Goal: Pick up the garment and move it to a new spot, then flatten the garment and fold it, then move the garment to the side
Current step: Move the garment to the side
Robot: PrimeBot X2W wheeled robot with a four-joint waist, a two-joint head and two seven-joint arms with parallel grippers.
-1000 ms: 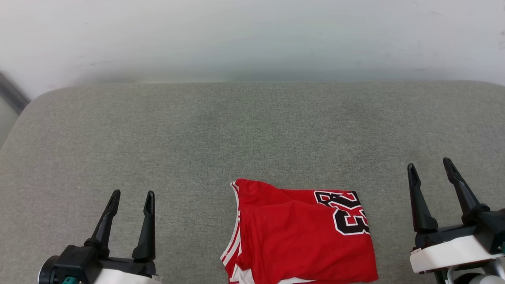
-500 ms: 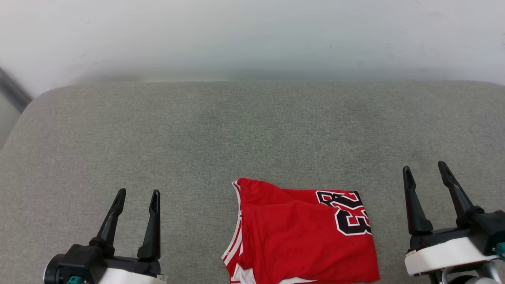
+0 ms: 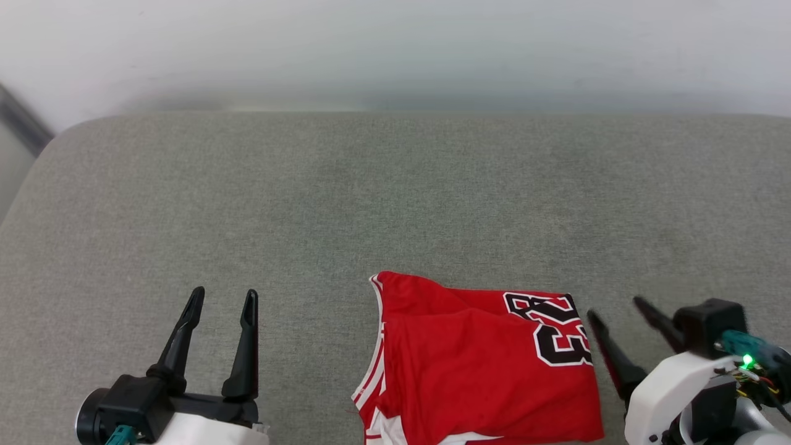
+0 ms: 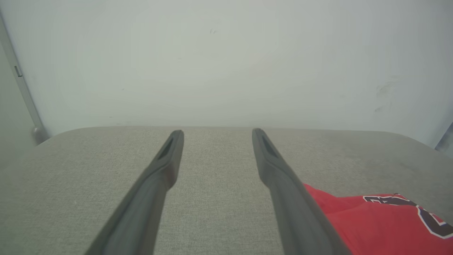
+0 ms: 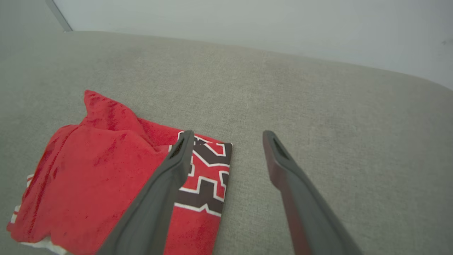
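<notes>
Both fingers of the left end effector (image 3: 224,292) are spread wide and there is nothing between them. It stands at the lower left of the head view, over the grey padded surface (image 3: 371,198). It is well apart from the garment (image 3: 488,371), and its fingers point toward the pale wall (image 3: 395,49) behind.

The garment lies on the padded surface at the near edge of the head view, a little right of the middle. It is folded into a rough rectangle with some wrinkles, and a corner of the lower layer shows at the far left. Red-white striped trim runs along its left edge, and a bit of white cloth shows at the near edge. The black "23" (image 3: 556,337) with white outline sits at the far right corner of the garment.

The right end effector (image 3: 616,308) is also wide and holds nothing. It leans toward the garment and is just beside its right edge. In the right wrist view one finger (image 5: 166,191) passes in front of the number, but I cannot tell if it touches the cloth
</notes>
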